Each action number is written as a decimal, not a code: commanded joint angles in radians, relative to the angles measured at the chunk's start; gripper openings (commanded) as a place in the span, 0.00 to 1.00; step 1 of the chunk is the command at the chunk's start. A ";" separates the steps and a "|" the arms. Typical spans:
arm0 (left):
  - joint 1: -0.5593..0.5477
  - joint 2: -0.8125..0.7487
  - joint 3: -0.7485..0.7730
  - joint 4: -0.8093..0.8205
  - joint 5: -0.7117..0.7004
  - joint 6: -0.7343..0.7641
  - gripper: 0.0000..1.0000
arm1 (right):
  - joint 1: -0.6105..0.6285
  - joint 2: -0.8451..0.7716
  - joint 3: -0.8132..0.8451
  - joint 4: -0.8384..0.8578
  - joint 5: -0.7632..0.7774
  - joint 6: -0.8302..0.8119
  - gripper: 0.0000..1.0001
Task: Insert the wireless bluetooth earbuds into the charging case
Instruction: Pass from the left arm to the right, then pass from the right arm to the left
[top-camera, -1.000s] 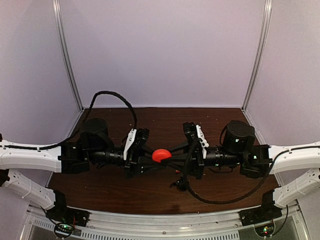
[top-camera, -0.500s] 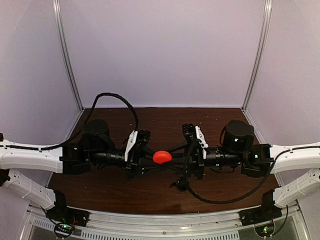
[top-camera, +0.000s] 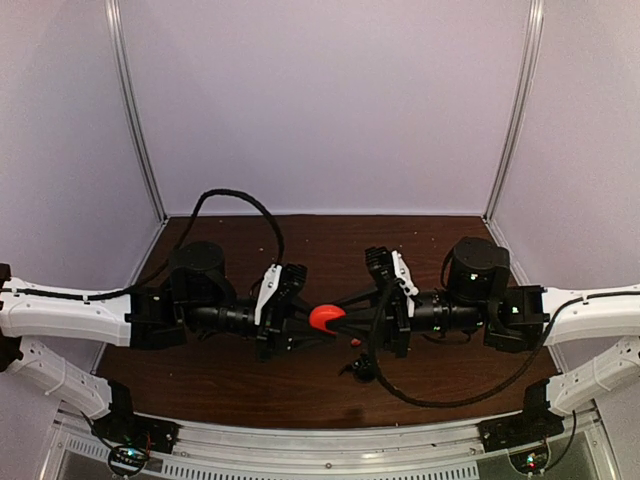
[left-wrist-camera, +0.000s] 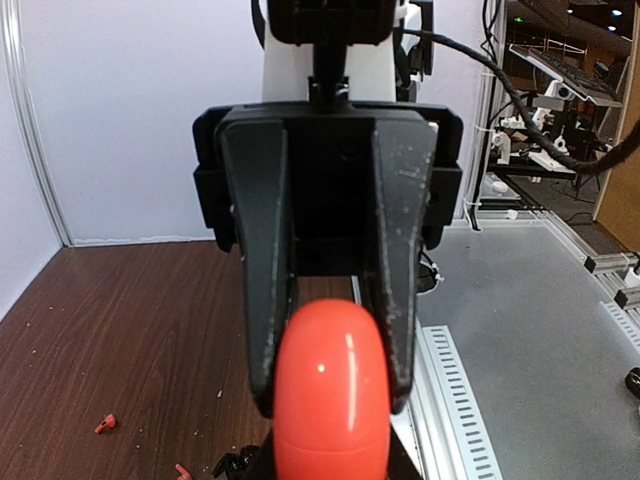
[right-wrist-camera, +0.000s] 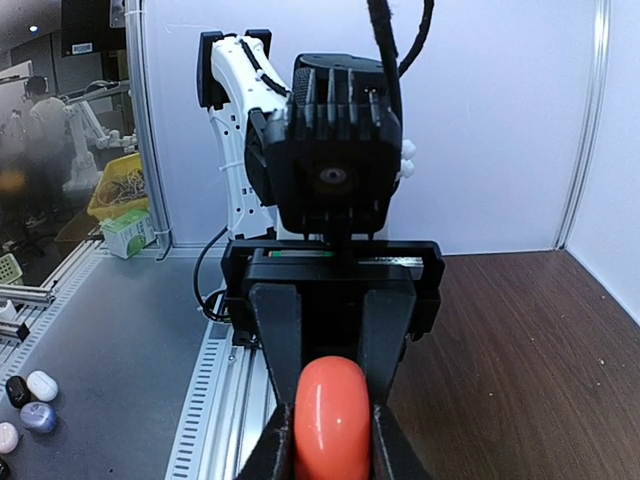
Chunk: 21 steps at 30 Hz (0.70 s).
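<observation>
A round red-orange charging case (top-camera: 325, 318) hangs above the middle of the brown table, held between both grippers, which face each other. My left gripper (top-camera: 312, 321) is shut on it from the left, my right gripper (top-camera: 340, 314) from the right. In the left wrist view the case (left-wrist-camera: 330, 390) fills the lower centre, its lid seam closed, between the right gripper's fingers (left-wrist-camera: 265, 300). In the right wrist view the case (right-wrist-camera: 332, 420) sits between black fingers (right-wrist-camera: 280, 340). Two tiny red-orange earbuds (left-wrist-camera: 105, 423) (left-wrist-camera: 182, 470) lie on the table below. No black earbuds show.
A small black object (top-camera: 360, 370) lies on the table under the right gripper, beside a looping black cable (top-camera: 440, 400). White walls close the back and sides. A metal rail (top-camera: 320, 440) runs along the near edge.
The left gripper and the case have shifted slightly right and down. The left arm has reached further in. Both grips are unchanged.
</observation>
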 joint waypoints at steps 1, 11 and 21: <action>-0.004 -0.004 0.000 0.044 -0.005 0.012 0.09 | -0.005 -0.020 0.027 -0.003 -0.015 -0.011 0.16; -0.004 0.015 0.041 0.007 -0.004 0.002 0.44 | -0.006 -0.006 0.026 -0.010 -0.013 -0.022 0.10; -0.003 0.004 0.031 0.043 -0.016 -0.020 0.41 | -0.006 -0.005 0.019 -0.008 0.012 -0.023 0.10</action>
